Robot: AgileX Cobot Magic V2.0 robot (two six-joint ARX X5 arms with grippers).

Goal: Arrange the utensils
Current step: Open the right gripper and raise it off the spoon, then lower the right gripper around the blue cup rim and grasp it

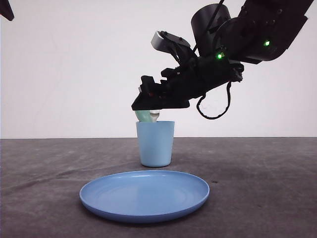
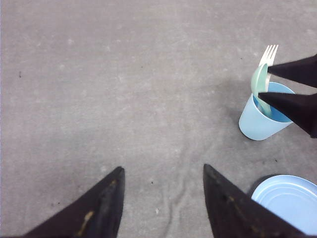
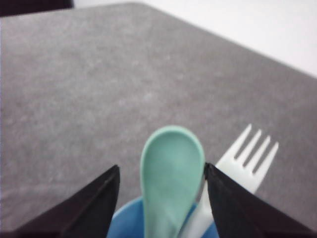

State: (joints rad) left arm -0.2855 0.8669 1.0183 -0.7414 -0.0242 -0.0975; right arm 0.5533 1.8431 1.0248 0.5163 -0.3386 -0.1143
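While the right gripper [image 1: 148,106] hangs just over the mouth of the light blue cup [image 1: 155,144], the step in hand looks like the release of the mint-green spoon [image 3: 171,178] into that cup. In the right wrist view the spoon's bowl stands between the two dark fingers with a gap on one side and the other finger touching or nearly touching it, so the jaws are parted about as wide as the bowl; whether they still pinch it I cannot tell. The white fork [image 3: 242,161] already stands in the cup beside the spoon, tines up and leaning outward.

To do this well, I judge the arm should open a little wider and lift straight up, so that neither finger drags the spoon's bowl or catches the fork's tines. A sideways pull could tip the cup, which is light and stands free on the grey worktop toward its far edge, behind the round blue plate [image 1: 144,196]. The spoon's handle should be seated on the cup's bottom before the fingers leave it.

The left gripper [image 2: 163,198] hovers over bare worktop, well apart from the cup, its fingers spread wide and holding nothing; it need not move.

No brand, label or writing can be read on the cup, the plate or the utensils.
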